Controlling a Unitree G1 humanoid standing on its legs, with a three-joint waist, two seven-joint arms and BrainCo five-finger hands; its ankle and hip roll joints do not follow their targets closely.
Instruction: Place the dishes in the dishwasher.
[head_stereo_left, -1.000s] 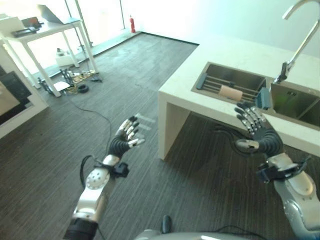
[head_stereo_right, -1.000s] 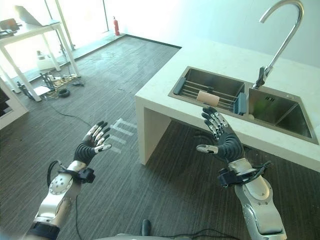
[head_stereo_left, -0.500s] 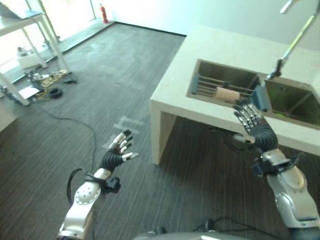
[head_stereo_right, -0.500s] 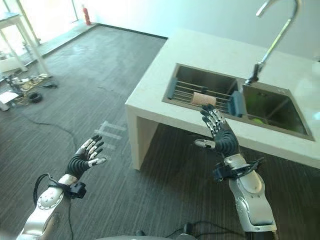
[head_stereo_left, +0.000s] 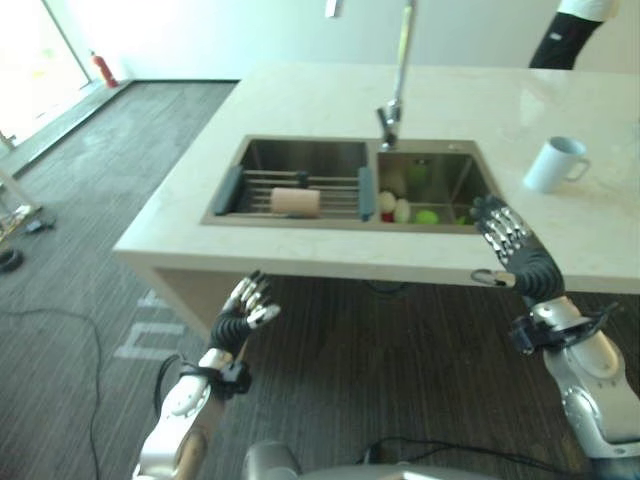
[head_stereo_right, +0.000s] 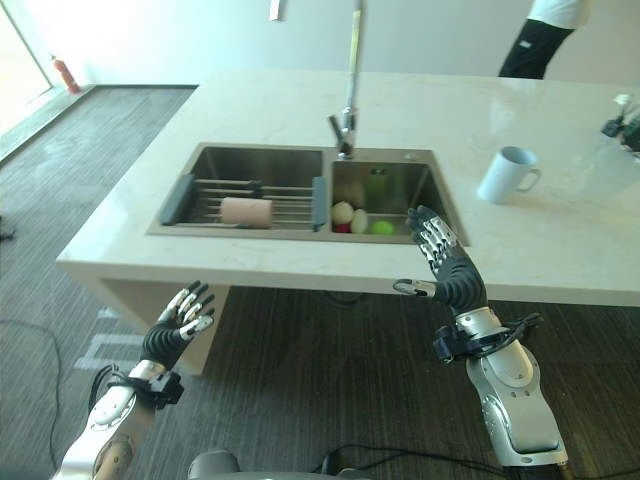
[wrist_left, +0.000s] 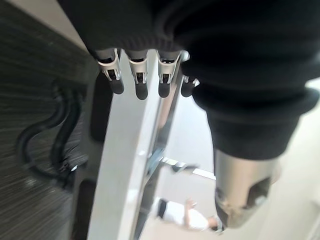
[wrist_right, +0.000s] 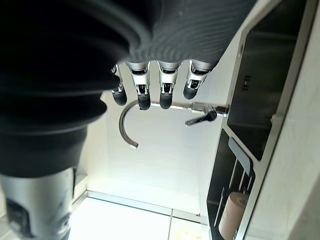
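Daylight enters from the window side, overexposing the glass there. Pale countertop (head_stereo_right: 560, 230) shows soft glare. Sink basins (head_stereo_right: 385, 195) lie in shadow.

Pale stone counter (head_stereo_right: 300, 100) stood on dark striped floor (head_stereo_right: 90, 160) | red extinguisher (head_stereo_right: 66, 73) beyond its far-left corner, against white wall (head_stereo_right: 180, 35) | daylight fell there

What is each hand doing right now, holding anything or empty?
Left hand: open, holding nothing, below the counter edge.
Right hand: open, holding nothing, at the counter's front edge by the sink.
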